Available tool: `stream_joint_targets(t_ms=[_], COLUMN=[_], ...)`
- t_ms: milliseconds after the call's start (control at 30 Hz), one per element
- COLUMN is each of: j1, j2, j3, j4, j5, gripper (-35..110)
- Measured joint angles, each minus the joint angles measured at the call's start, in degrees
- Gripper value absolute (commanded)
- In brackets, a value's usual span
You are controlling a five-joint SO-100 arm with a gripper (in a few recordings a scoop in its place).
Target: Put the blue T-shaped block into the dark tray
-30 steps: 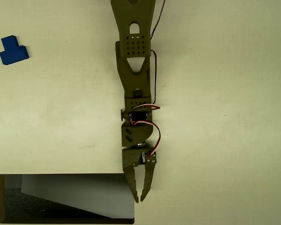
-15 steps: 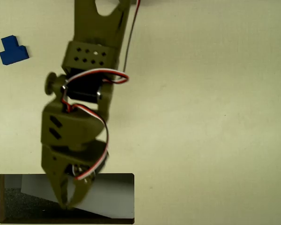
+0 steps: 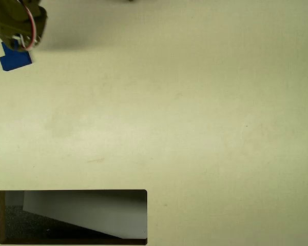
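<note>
The block [image 3: 14,59] lies flat on the pale table [image 3: 195,113] at the far 10 o'clock corner of the overhead view, its upper part covered by the olive gripper [image 3: 14,23] that hangs over it from the 11 o'clock edge. Red and white wires loop down the gripper's side just above the blue. The fingertips are hidden under the gripper's own body, so I cannot tell whether the jaws stand wide or narrow, or whether they touch the block at all. The block looks to be resting on the table, not lifted.

The tray [image 3: 72,192] sits at 7 o'clock, well apart from the block, with its dark speckled floor and pale slanted wall bare. The arm is placed over the block because the pick must come first; the tray waits as the drop place, so the task is, by my judgement, at the reach-and-grasp step with nothing delivered.

Against the frame half a second earlier, the arm has swung from the middle-left of the view, where its tips hung over the tray's rim, up to the 10 o'clock corner. A second ago it stretched straight down the centre. The block and tray have not shifted.
</note>
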Motion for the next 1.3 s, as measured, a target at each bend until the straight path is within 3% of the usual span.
stream_joint_targets(t_ms=[233, 500, 900, 1100, 1300], j1=[12.9, 13.3, 3.0, -6.6, -18.6], j2=[-19.9, -41.0, -42.5, -40.0, -38.1], j3=[-9.1, -19.4, -12.3, -4.0, 2.2], j4=[-12.8, -25.4, -37.4, -43.8, -51.5], j5=[-33.3, -37.3, -36.3, -22.1, -1.8], gripper=[0, 0, 0, 0, 0])
